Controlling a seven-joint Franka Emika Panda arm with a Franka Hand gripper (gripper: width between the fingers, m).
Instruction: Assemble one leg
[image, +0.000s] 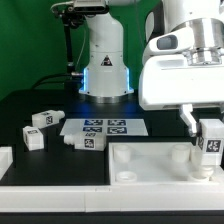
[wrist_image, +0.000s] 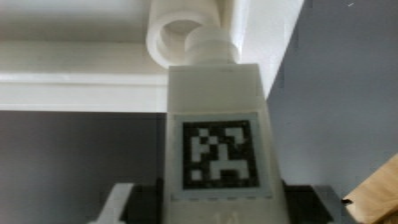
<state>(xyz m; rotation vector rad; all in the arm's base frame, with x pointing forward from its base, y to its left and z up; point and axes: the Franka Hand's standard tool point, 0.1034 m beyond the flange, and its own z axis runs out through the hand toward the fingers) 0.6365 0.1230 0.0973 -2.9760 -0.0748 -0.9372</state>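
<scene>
My gripper (image: 203, 128) is shut on a leg (image: 211, 146), a white block with a black-and-white tag. It holds the leg upright at the exterior view's right, over the large flat white piece (image: 140, 160). In the wrist view the leg (wrist_image: 217, 115) runs out from between my fingers (wrist_image: 134, 205). Its far end, with a round peg, sits at a round socket (wrist_image: 175, 40) in the raised rim. I cannot tell whether it is seated. My gripper (wrist_image: 217, 208) clamps the leg's tagged end.
Three loose legs lie on the black table at the exterior view's left: (image: 42, 120), (image: 33, 138), (image: 86, 142). The marker board (image: 105, 127) lies in front of the robot base (image: 106, 70). A white block (image: 5, 160) stands at the left edge.
</scene>
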